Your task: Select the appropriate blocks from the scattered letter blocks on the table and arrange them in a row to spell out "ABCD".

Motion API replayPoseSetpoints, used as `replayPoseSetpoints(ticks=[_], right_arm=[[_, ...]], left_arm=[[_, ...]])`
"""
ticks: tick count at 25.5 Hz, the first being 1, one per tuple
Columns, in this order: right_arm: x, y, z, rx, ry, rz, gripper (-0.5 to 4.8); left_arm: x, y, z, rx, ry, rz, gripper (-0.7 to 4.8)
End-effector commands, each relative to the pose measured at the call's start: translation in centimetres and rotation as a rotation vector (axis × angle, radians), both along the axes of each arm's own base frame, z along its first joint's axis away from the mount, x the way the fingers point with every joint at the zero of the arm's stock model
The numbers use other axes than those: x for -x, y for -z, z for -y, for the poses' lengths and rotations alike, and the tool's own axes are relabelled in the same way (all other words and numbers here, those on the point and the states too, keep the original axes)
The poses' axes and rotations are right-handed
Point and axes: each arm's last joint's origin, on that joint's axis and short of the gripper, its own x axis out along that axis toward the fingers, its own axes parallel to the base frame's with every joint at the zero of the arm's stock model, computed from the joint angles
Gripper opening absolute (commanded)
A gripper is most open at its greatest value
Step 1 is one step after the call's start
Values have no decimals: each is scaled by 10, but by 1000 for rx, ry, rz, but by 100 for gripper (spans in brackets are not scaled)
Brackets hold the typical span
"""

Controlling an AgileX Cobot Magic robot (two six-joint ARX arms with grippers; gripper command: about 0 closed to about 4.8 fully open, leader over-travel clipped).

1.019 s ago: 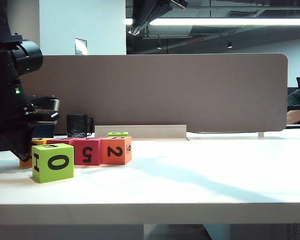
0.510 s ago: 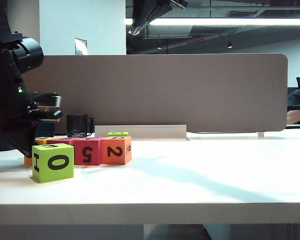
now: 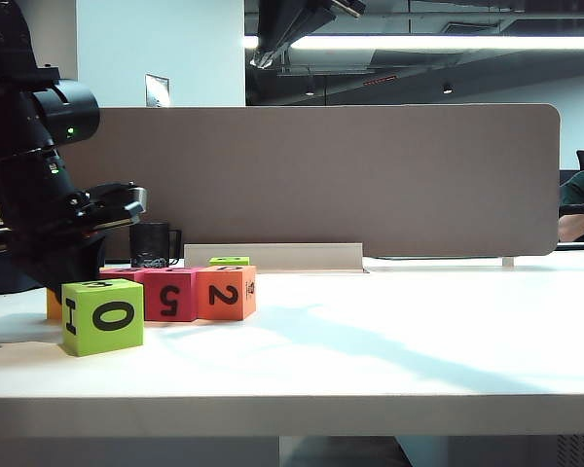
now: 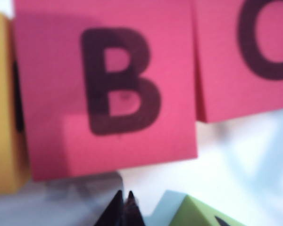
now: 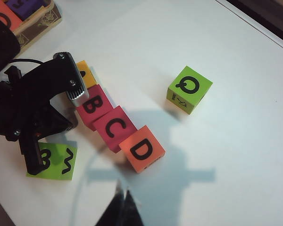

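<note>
On the table four letter blocks touch in a row: a yellow-orange cube, red B, red C and orange D. From the front they show as red 5 and orange 2. My left gripper is shut and empty, low between red B and a lime cube, whose front reads 0. A lime Q cube stands apart. My right gripper hangs shut and empty high above the table, near orange D.
A wooden tray with more blocks sits at the table's corner beyond the left arm. A black mug stands behind the row, in front of the grey divider panel. The table's front edge runs close to the lime 0 cube.
The left arm's wrist has turned and swung to the right above the blocks. The yellow-orange cube has shifted slightly toward red B; the other blocks keep their places, and the right arm has stayed still.
</note>
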Motion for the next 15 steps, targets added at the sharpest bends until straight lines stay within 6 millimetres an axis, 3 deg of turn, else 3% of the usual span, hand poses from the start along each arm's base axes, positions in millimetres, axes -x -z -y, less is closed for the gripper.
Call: replayPoseSetpoints(ticks=[1,15], right_arm=[[1,-4,0,-15,-1,16,-2],[1,-3,-1,-15,-1,16,-1]], left_arm=[[-4,-3,4,6,22,59,-6],[-12,-2,6,33,19,118,-6]])
